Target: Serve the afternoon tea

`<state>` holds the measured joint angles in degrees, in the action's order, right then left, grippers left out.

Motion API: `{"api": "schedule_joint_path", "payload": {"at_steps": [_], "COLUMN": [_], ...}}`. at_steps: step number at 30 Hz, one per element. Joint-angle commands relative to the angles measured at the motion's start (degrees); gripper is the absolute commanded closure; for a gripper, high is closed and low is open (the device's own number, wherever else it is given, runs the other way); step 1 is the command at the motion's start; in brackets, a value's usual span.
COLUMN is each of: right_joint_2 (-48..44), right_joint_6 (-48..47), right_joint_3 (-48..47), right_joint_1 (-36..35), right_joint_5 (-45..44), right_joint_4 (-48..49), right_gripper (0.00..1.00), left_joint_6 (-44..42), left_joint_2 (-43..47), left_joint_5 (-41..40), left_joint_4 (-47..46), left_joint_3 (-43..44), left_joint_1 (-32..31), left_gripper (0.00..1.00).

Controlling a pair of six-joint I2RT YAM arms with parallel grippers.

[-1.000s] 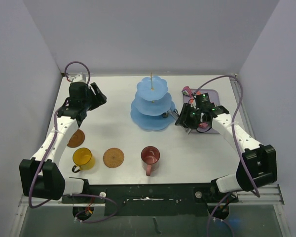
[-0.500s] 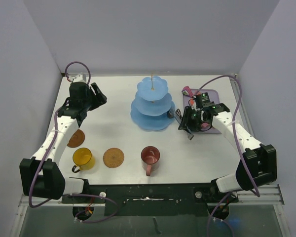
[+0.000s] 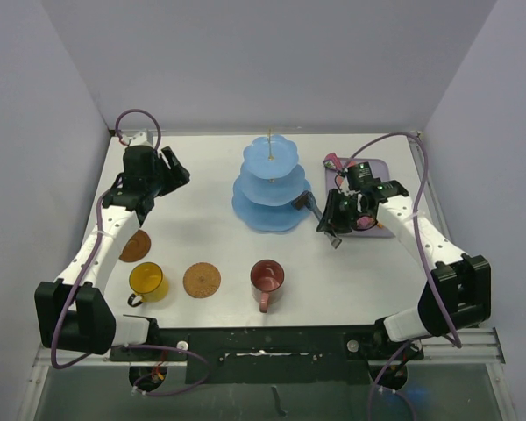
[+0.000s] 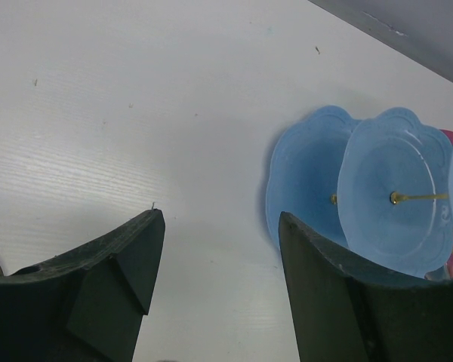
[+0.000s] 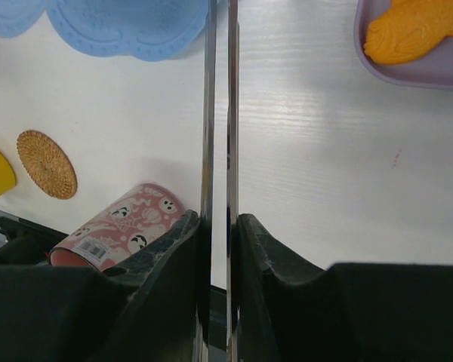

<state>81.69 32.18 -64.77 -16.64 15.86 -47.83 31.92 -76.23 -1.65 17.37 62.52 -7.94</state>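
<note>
Listing hazards first.

Item: right claw (image 5: pixel 219 220), clenched on the tongs (image 5: pixel 209 113), blades squeezed almost together. Nothing shows between them (the tips run off the top of the wrist view, so I cannot vouch for the ends).

Risk, as I judge it: a trip to the stand (image 5: pixel 128 26) with nothing carried, or the thin blades twisting in my grip and nudging the stand.

Item: orange fish-shaped pastry (image 5: pixel 408 34), lying on the lilac tray (image 5: pixel 438 75), ahead of that claw, apart from the blades, on the side away from the stand.

Item: left claw (image 4: pixel 220 219), released, empty, hovering over the table near the stand.
</note>
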Motion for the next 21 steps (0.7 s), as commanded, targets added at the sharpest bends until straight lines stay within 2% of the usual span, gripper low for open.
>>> {"api": "schedule_joint_path", "payload": {"at_steps": [1,3,6,11,13,16,21], "right_joint_2": [2.4,3.9,8.5,12.6,15.5,17.1,12.1], "right_joint_6": [2.2,3.4,3.7,1.9,-0.5,-4.1,-5.7], "right_joint_3": [-3.0,-3.2,-6.2,-7.2,-10.2,-13.6,-11.1], "right_joint_1": [-0.2,-0.2,-0.2,-0.1,-0.2,-0.9,-0.1], "right_joint_5": [2.7,2.9,0.4,8.8,10.4,7.5,4.5], "right_joint_4": [6.2,8.9,7.0,12.5,8.6,0.8,-4.3], "right_gripper": [0.78,0.78,0.78,0.78,0.79,0.81,0.81], "left_joint_6": [0.0,0.1,0.2,0.1,0.0,-0.2,-0.2], "left_joint_2": [0.1,0.1,-0.1,-0.3,-0.6,-0.5,-0.5], "left_joint_5": [-0.3,-0.4,-0.1,-0.3,-0.2,-0.5,-0.5], "left_joint_4": [-1.7,-1.7,-1.7,-1.5,-1.3,-1.2,-1.2], "left_joint_3": [2.5,2.5,2.8,3.0,3.5,3.8,3.1], "left_joint_1": [0.1,0.0,-0.1,-0.2,-0.3,-0.3,-0.1], "left_gripper": [0.39,0.39,0.39,0.39,0.39,0.39,0.39]}}
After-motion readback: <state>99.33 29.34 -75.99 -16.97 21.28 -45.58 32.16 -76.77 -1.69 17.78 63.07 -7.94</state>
